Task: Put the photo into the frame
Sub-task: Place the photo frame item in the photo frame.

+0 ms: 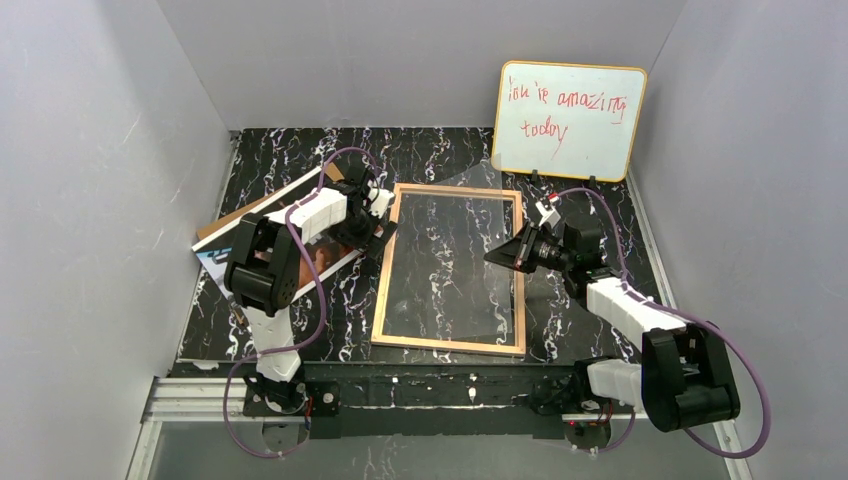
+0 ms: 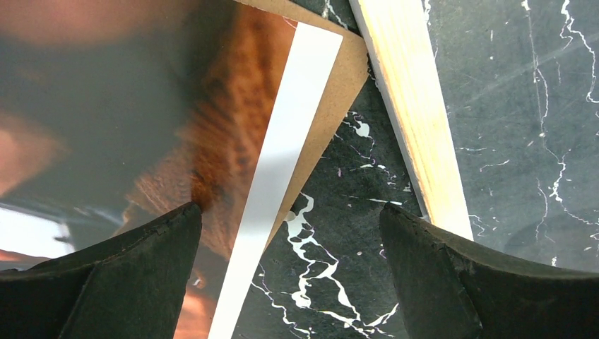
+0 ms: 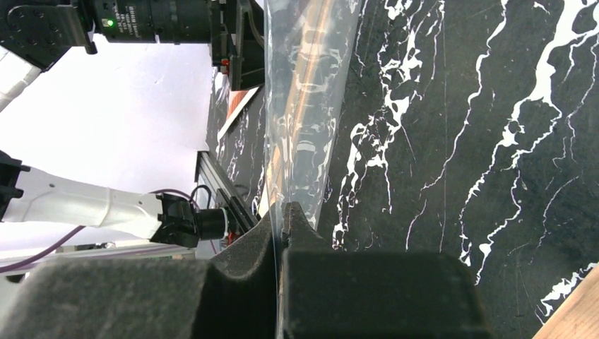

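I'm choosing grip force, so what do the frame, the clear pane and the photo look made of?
The frame: pale, unfinished-looking wood, with grain lines visible. The clear pane: probably thin flexible plastic, since it bows and ripples where the right gripper pinches it. The photo: glossy paper with a white border and soft reflections.

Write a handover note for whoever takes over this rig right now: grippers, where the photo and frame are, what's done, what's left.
Left gripper: open, holding nothing, poised over a corner of the glossy white-bordered rectangular photo.
Right gripper: shut on the edge of the clear pane.
The thin tan wood rectangular frame lies flat mid-table, back up. The photo lies to its left on a brown backing board.
Done: pane gripped.
Left: pick up the photo and lay it in the frame.
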